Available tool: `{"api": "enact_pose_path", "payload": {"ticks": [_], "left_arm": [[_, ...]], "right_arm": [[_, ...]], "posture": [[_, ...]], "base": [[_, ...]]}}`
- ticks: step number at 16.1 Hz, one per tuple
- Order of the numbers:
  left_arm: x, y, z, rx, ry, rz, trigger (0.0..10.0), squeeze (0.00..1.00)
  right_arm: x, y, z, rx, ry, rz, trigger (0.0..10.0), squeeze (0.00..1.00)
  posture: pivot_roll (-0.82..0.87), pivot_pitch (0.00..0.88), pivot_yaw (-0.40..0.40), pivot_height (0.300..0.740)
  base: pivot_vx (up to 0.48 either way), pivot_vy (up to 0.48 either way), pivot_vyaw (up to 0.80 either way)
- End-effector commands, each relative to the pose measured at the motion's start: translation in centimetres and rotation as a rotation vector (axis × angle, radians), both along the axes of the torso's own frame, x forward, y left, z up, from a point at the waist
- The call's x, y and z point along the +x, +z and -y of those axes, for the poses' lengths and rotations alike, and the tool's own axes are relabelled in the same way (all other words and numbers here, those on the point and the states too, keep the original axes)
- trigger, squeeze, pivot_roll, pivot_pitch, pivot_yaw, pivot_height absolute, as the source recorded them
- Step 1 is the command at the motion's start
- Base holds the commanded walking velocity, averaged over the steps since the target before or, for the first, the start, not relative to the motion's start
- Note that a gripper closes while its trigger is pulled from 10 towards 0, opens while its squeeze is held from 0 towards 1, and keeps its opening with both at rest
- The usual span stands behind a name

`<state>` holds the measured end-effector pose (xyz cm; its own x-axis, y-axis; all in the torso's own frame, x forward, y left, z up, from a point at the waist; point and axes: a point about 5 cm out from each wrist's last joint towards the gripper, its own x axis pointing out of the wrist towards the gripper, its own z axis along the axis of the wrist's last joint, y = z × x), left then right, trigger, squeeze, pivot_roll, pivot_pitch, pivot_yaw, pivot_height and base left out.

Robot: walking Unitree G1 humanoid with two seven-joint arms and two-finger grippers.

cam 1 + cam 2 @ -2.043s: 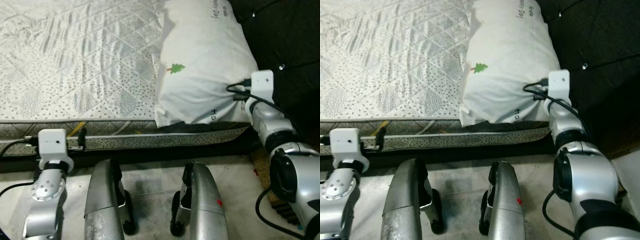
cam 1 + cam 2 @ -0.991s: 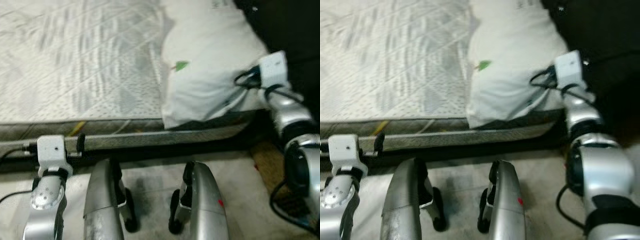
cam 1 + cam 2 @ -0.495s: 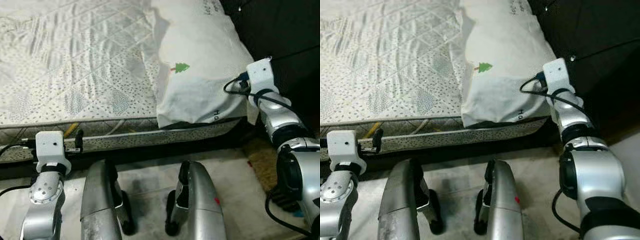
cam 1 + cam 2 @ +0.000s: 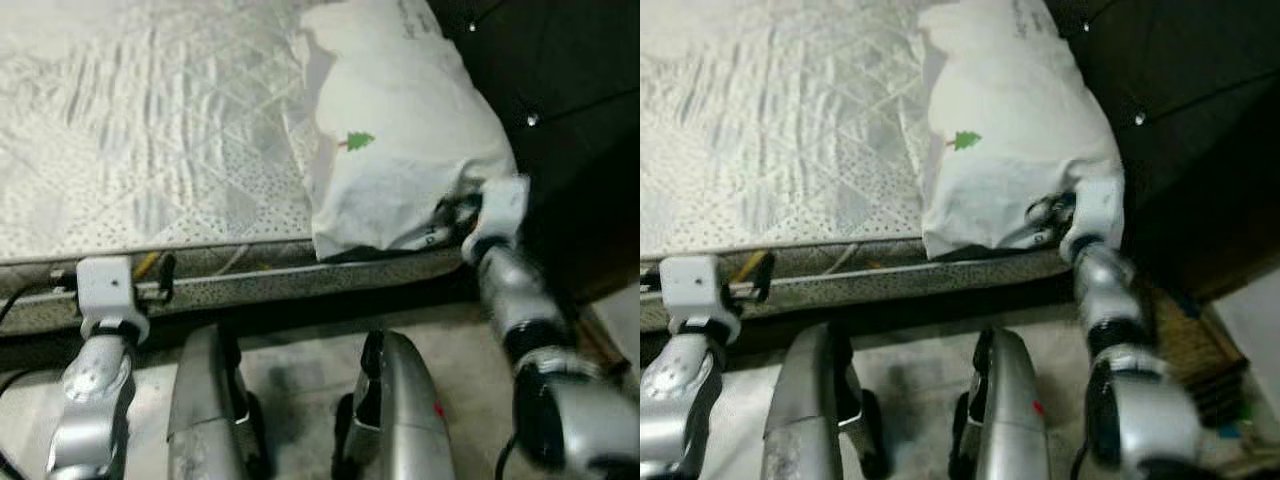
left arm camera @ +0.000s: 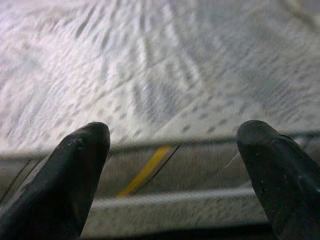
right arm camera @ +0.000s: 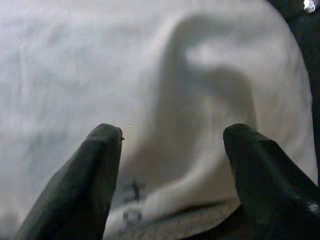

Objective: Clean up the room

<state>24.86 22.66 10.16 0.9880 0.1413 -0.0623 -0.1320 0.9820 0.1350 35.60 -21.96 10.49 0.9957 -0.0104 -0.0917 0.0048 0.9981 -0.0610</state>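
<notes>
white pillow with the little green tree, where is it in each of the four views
Left eye view: white pillow at upper centre-right, on the mattress.
Right eye view: upper centre.
Left wrist view: not in it; mattress edge between open fingers.
Right wrist view: close ahead, beyond the right end effector.
Shared landmark: the green tree print in both eye views.
</notes>
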Motion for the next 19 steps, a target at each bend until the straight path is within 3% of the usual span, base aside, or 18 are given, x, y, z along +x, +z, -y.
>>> {"api": "enact_pose_path", "payload": {"ticks": [1, 2, 3, 8, 19], "left_arm": [[0.2, -0.3, 0.4, -0.006, -0.018, -0.011, 10.0, 0.0], [0.3, -0.4, 0.5, -0.009, -0.023, -0.011, 10.0, 0.0], [0.4, -0.5, 0.6, -0.014, -0.026, -0.013, 10.0, 0.0], [0.5, -1.0, 1.4, -0.035, -0.04, -0.013, 10.0, 0.0], [1.9, -0.9, 2.1, -0.041, -0.075, 0.005, 10.0, 0.0]], "right_arm": [[-0.1, 1.1, -0.2, 0.015, 0.027, 0.08, 10.0, 1.0], [-0.7, 0.9, -1.3, 0.028, 0.083, 0.094, 10.0, 1.0], [-1.0, 1.1, -2.0, 0.042, 0.106, 0.127, 10.0, 0.0], [-1.4, 2.6, -4.2, 0.114, 0.155, 0.166, 10.0, 0.0], [-2.5, 3.3, -4.7, 0.114, 0.165, 0.172, 10.0, 0.0]], "posture": [[0.08, 0.089, -0.071, 0.546], [0.07, 0.089, -0.07, 0.546], [0.07, 0.089, -0.07, 0.546], [0.06, 0.076, -0.078, 0.602], [0.02, 0.057, -0.05, 0.725]], "base": [[0.0, 0.0, 0.0], [0.0, 0.0, 0.0], [0.0, 0.0, 0.0], [0.0, 0.0, 0.0], [0.0, 0.0, 0.0]]}}
